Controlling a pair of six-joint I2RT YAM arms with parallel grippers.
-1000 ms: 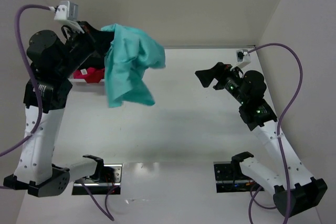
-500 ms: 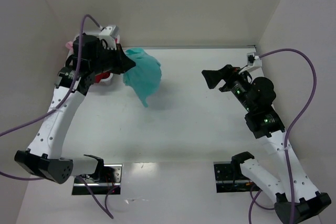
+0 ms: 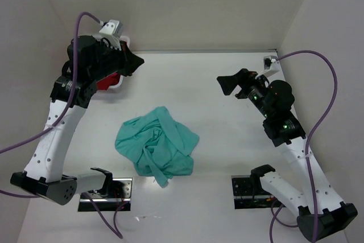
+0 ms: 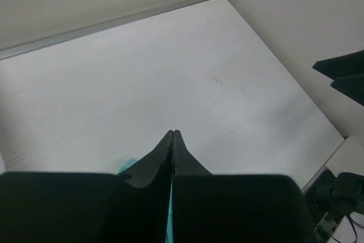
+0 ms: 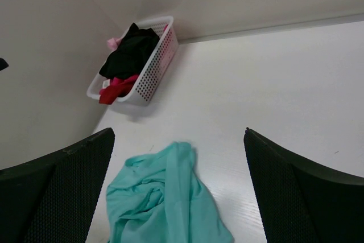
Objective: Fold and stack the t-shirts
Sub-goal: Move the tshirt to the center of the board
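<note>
Top external: you are seeing the teal t-shirt [image 3: 156, 146] lying crumpled on the table [image 3: 239, 135], toward 7 o'clock from the table's middle and free of both arms. The left gripper [image 3: 136, 61] is hanging over the 10 o'clock corner with its jaws pressed together on nothing. The right gripper [image 3: 224, 83] is hovering toward 2 o'clock, jaws spread wide and carrying nothing. A patch of the pink-red t-shirt [image 3: 105, 82] is showing at 10 o'clock, partly behind the left arm.

Left wrist: you are looking along the closed fingers, whose tips are meeting with no cloth between them. A sliver of teal is peeking out at 7 o'clock beside them. Bare table is filling much of the rest.

Right wrist: both fingers are standing far apart at the lower edges. The teal t-shirt is lying between them at 6 o'clock. The white basket [image 5: 156, 61] is sitting at 10 o'clock against the wall, holding the black t-shirt [image 5: 133, 46] with the pink-red one below it.
</note>
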